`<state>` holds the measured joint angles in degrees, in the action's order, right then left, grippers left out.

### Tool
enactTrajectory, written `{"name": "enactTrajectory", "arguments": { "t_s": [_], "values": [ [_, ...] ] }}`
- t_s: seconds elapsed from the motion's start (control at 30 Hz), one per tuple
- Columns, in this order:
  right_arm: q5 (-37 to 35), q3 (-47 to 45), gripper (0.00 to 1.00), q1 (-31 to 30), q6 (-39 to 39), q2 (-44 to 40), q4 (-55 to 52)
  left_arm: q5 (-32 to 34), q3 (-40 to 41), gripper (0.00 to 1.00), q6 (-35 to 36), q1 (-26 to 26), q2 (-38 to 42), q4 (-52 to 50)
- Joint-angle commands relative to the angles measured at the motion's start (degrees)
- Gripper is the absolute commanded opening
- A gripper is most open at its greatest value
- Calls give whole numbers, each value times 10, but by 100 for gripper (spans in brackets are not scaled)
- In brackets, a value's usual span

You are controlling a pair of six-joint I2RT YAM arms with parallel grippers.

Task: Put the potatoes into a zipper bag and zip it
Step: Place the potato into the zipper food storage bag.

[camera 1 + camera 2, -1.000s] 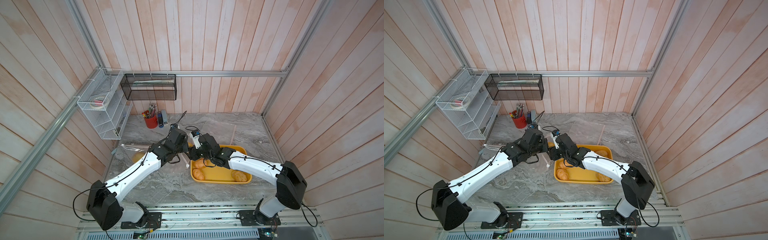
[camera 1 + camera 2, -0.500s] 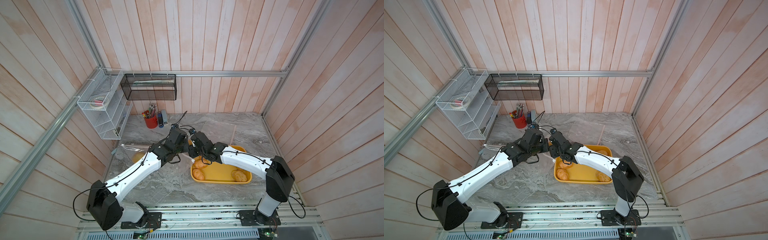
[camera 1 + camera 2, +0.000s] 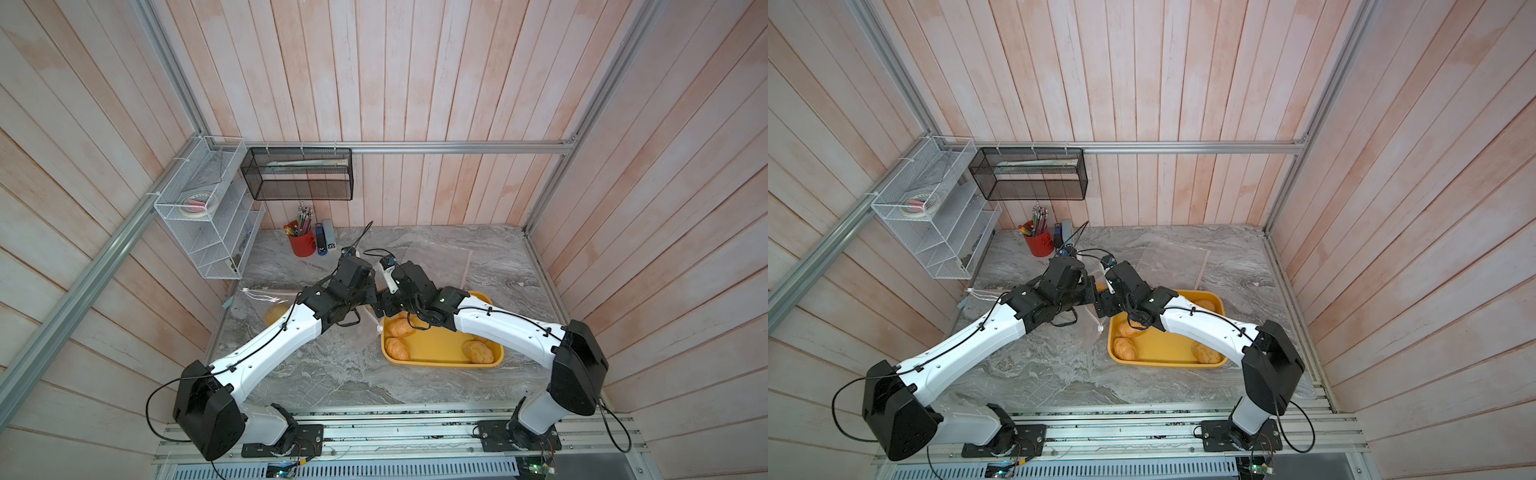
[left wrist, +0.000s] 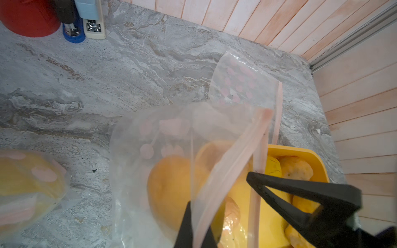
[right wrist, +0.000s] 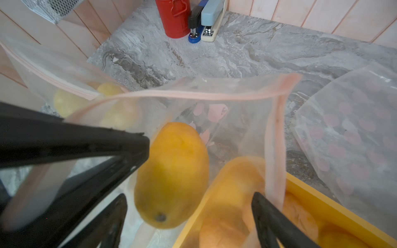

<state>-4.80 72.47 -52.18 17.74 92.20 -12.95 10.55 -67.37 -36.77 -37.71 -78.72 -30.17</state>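
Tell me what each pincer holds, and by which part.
Left pincer: the zipper bag, by its pink zipper rim. Right pincer: open, holding nothing.

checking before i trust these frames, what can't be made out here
- left gripper and right gripper: in both top views their own wrists cover them.
- potatoes in the yellow tray: uncountable; right arm covers some, wrist views crop the rest.
- filled bag: blurred and edge-cropped in left wrist view; zip state unreadable.

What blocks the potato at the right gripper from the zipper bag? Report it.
Nothing visible. The potato is inside the open zipper bag, between the fingers of the open right gripper; the left gripper pinches its rim.
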Motion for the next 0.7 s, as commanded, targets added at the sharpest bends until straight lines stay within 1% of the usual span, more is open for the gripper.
{"name": "enactTrajectory", "arguments": {
  "t_s": [0.0, 0.17, 0.3, 0.43, 0.47, 0.57, 0.67],
  "values": [
    [40, -20, 91, 9, 19, -41, 43, -1, 6, 0, 5, 1, -2, 2],
    [25, -64, 90, 27, 40, -101, 55, 3, 7, 0, 4, 1, 0, 1],
    [21, -110, 82, 45, 60, -155, 68, 20, 4, 0, -4, 2, -4, -9],
    [56, -165, 74, 75, 86, -208, 102, 27, -1, 0, -8, 4, -12, -18],
    [54, -171, 73, 80, 89, -216, 103, 27, -1, 0, -8, 5, -13, -19],
    [39, -196, 73, 95, 96, -231, 99, 26, -2, 0, -9, 5, -12, -20],
    [50, -237, 74, 113, 108, -232, 119, 26, -2, 0, -11, 7, -11, -23]
  ]
}}
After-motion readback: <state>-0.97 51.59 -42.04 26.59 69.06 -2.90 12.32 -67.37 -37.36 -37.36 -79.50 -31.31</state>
